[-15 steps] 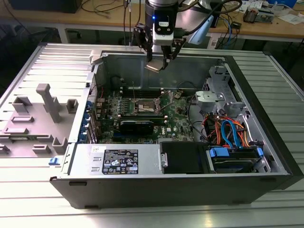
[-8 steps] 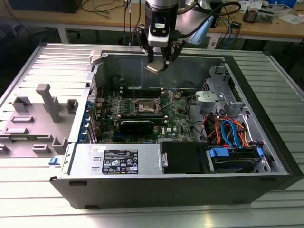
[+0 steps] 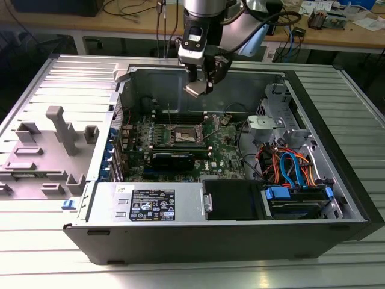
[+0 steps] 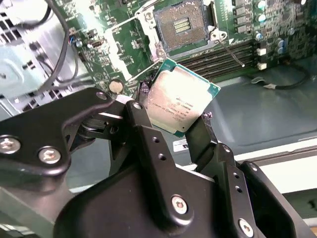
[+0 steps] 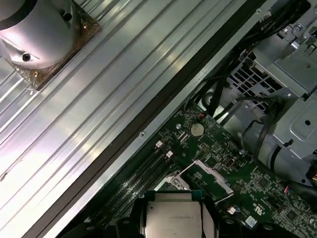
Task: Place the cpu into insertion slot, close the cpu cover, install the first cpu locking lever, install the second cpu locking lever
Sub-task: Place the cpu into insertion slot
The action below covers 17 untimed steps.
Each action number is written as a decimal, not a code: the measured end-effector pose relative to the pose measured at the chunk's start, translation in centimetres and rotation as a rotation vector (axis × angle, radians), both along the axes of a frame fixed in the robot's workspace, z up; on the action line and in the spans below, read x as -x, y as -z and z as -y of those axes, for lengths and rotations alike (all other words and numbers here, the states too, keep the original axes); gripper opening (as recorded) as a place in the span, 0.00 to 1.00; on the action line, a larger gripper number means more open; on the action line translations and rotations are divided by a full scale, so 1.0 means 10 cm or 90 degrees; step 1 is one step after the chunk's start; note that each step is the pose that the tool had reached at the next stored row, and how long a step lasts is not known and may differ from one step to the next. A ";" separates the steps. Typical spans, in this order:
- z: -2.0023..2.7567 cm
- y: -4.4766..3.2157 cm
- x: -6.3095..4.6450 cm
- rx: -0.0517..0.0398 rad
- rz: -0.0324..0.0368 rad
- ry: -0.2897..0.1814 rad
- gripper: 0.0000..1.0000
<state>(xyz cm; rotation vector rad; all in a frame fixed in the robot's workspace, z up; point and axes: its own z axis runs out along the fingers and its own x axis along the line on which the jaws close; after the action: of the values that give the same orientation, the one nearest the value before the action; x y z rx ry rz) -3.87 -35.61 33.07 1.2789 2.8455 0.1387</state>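
One cpu (image 4: 181, 99), a flat square with a dull silver top and a thin green edge, is pinched at two opposite sides between the two black fingers (image 4: 148, 134) of the gripper (image 4: 176, 105). The claw is narrowed to just the chip's width (chip tilted, not level) and is up in the air over the far side of the open computer case (image 3: 240, 241). Down below lies the single insertion slot (image 4: 181, 24), a dark square with a silver rim, uncovered on the green motherboard (image 4: 119, 49), and the case sits on a ribbed metal table (image 3: 36, 241).

Clear air separates the gripper (image 3: 198, 88), gripping the cpu (image 4: 181, 101), from the bare insertion slot (image 3: 182, 135); a drive cage (image 3: 283, 117) crowds the exterior view's right.
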 end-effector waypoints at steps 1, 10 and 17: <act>0.000 0.010 0.00 0.0000 0.0000 0.016 0.54; 0.000 0.074 0.00 0.0001 -0.0001 0.127 0.54; 0.000 0.118 0.00 0.0003 -0.0001 0.223 0.54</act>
<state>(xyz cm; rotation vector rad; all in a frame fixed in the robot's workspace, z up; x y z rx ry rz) -3.87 -35.61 31.89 1.7461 2.5672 0.1301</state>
